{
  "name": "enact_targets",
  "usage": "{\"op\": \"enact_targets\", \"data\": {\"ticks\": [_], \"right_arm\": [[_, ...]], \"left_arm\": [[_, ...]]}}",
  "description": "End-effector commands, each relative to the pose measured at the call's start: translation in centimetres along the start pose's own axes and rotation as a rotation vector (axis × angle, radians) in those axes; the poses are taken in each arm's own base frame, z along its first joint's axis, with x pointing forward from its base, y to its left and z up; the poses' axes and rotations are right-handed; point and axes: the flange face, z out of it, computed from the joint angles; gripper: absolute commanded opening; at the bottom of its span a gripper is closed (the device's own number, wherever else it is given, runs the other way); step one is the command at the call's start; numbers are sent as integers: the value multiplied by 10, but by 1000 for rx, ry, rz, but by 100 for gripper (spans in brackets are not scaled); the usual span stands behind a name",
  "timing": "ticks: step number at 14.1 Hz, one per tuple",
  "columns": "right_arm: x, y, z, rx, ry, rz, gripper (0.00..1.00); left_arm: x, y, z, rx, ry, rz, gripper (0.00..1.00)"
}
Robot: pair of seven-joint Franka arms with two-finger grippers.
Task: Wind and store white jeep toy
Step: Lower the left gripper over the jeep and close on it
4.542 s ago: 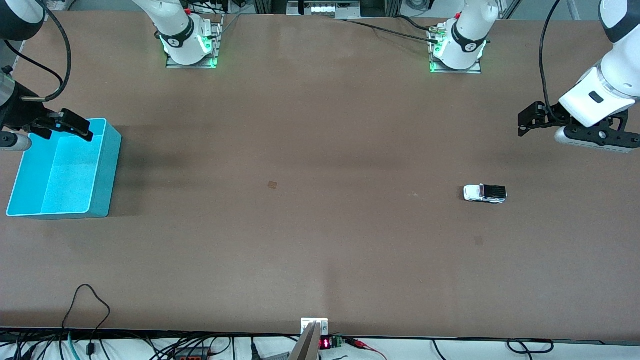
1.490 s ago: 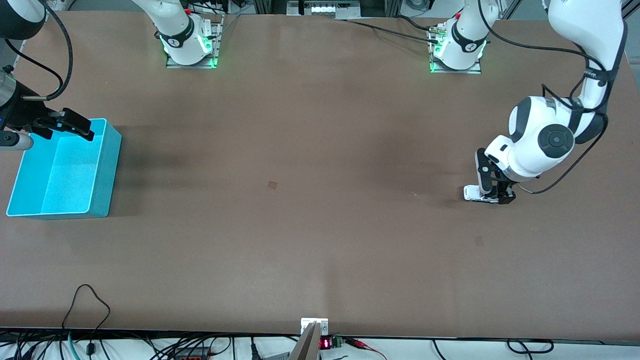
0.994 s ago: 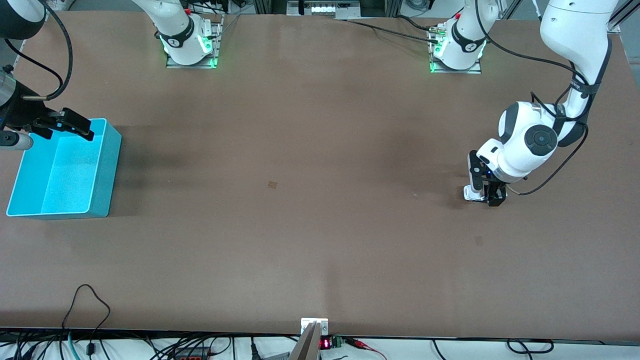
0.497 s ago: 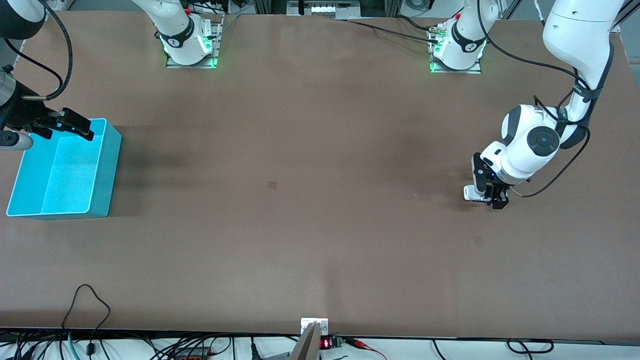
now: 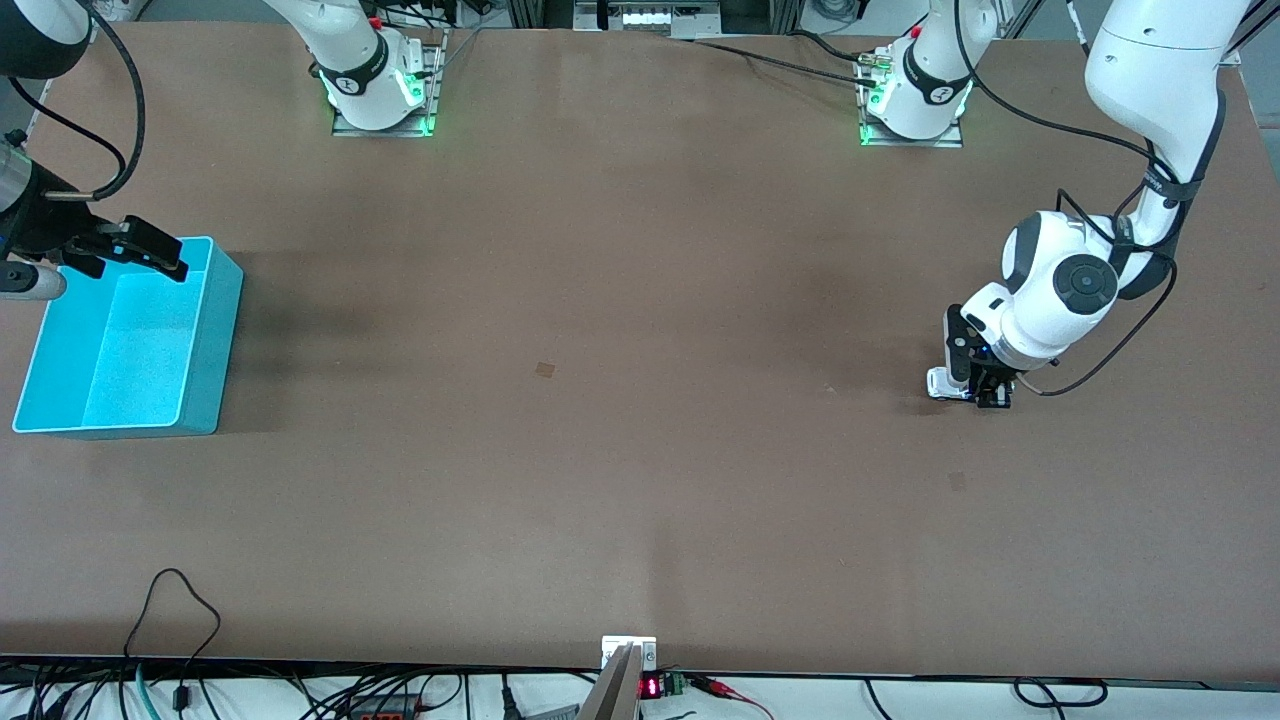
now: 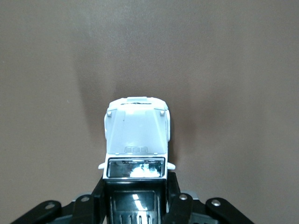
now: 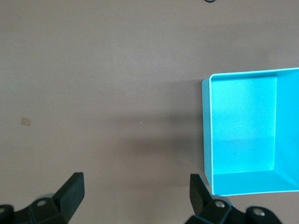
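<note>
The white jeep toy (image 5: 939, 384) stands on the brown table toward the left arm's end; only its white nose shows in the front view. In the left wrist view the jeep (image 6: 136, 135) shows its white bonnet, windscreen and black roof. My left gripper (image 5: 983, 392) is down at table level, its fingers (image 6: 96, 196) pressed against both sides of the jeep's rear half. My right gripper (image 5: 125, 250) hangs open and empty over the farther edge of the turquoise bin (image 5: 215, 330), which also shows in the right wrist view (image 7: 243, 135).
The turquoise bin is empty and sits at the right arm's end of the table. A small dark mark (image 5: 545, 369) lies on the table's middle. Cables run along the table's front edge (image 5: 180, 600).
My left arm swung down from above the table's end onto the jeep and its fingers closed on the toy's sides. The jeep has stayed in place. The right arm has not moved.
</note>
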Motion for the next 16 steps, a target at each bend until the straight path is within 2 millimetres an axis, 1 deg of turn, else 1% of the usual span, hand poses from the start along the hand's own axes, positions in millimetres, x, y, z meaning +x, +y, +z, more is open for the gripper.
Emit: {"op": "enact_targets", "data": {"ticks": [1,3,5,6,8,10,11,13,14,16], "right_arm": [[-4,2,-5,9,-3,-12,100],[-5,2,-6,9,-1,-12,100],[-4,2,-5,9,-3,-12,100],[-4,2,-5,9,-3,-12,100],[-5,1,-6,9,-3,-14,100],[-5,1,-6,9,-3,-14,100],[-5,1,-6,9,-3,-14,100],[-5,1,-6,9,-4,-15,100],[-5,2,-7,9,-3,-14,100],[-5,1,-7,10,-3,-13,100]], "left_arm": [[0,1,5,-9,-7,6,16],[-2,2,6,-11,-7,-7,15],[-14,4,9,-16,-7,-30,15],[-17,4,10,-17,-7,-33,15],[-23,6,17,-30,-5,-44,15],[-48,12,24,-43,-5,-78,15],[-58,15,29,-53,-4,-92,15],[-81,21,36,-63,-2,-79,15],[-94,20,36,-59,-3,-69,15],[-116,27,44,-70,2,-42,15]]}}
